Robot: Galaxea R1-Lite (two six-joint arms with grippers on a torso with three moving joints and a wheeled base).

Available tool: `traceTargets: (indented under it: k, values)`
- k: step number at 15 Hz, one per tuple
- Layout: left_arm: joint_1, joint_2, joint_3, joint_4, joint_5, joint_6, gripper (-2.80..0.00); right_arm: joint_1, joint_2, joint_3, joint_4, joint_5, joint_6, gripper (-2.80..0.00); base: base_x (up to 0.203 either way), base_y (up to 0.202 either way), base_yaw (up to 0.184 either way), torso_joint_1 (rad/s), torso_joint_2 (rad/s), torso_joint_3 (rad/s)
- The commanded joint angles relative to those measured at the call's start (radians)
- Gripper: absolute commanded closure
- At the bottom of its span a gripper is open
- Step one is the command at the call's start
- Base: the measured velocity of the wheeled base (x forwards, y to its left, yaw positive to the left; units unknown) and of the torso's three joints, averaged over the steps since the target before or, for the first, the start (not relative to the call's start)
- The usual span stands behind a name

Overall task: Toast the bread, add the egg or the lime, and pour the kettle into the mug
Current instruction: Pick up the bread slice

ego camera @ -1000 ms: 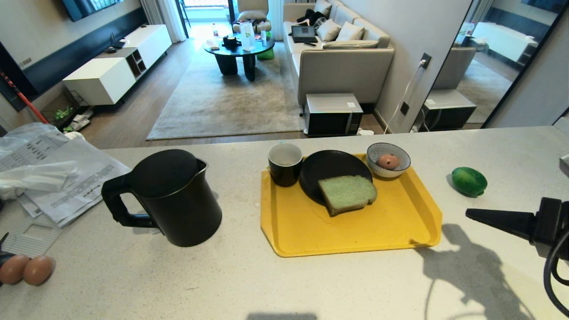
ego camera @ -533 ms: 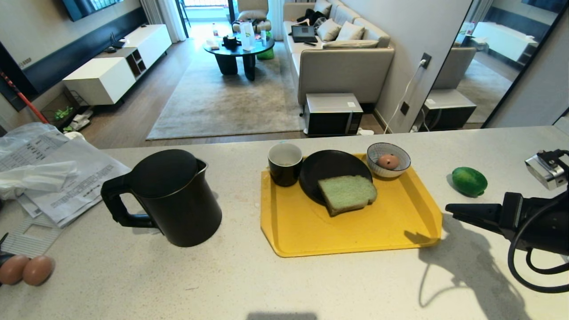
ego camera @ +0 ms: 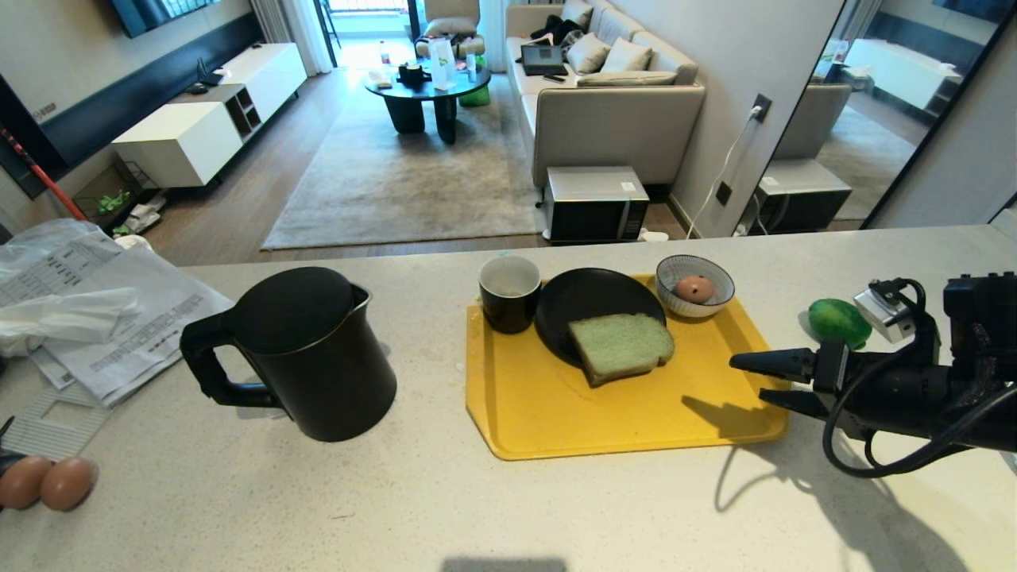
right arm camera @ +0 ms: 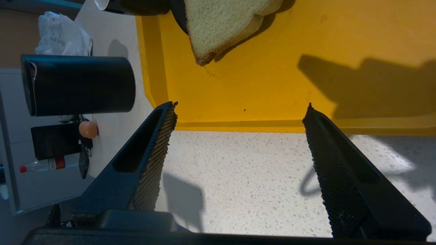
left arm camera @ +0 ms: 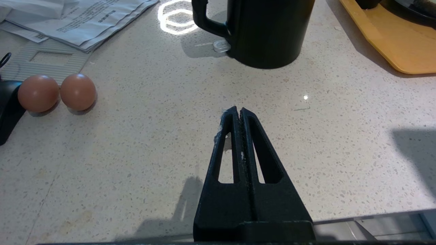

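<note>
Right gripper spread, level over tray edge, likely lining up on bread; left gripper pressed together, idle above table.

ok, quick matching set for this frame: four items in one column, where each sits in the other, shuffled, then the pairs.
Items:
1. bread
2. lime
3. kettle
4. mug

Places:
A. bare counter, right of the yellow tray
B. tray's far left corner
C. partly on the black plate
D. counter, left of the tray

Pairs: 1-C, 2-A, 3-D, 4-B
</note>
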Motion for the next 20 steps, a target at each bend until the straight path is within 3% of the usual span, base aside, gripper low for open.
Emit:
traceTargets:
  k: [1,10,16,20]
  values:
    - [-0.001,0.002,0.000,0.000,0.000,0.000,0.00,0.023,0.029,-0.019,-0.002,0.003,0.011,-2.80,0.000,0.000,0.000,0.000,0.00,0.000]
    - [-0.001,-0.008,0.000,0.000,0.000,0.001,0.00,0.030,0.097,-0.109,0.043,-0.007,0.006,-2.80,0.000,0.000,0.000,0.000,0.00,0.000]
    - [-0.001,-0.027,0.000,-0.003,0.000,0.002,0.00,0.042,0.204,-0.314,0.179,-0.082,0.005,-2.80,0.000,0.000,0.000,0.000,0.00,0.000]
    - [-0.001,-0.027,0.002,-0.006,0.000,0.000,0.00,0.046,0.248,-0.308,0.182,-0.087,0.003,-2.80,0.000,0.000,0.000,0.000,0.00,0.000]
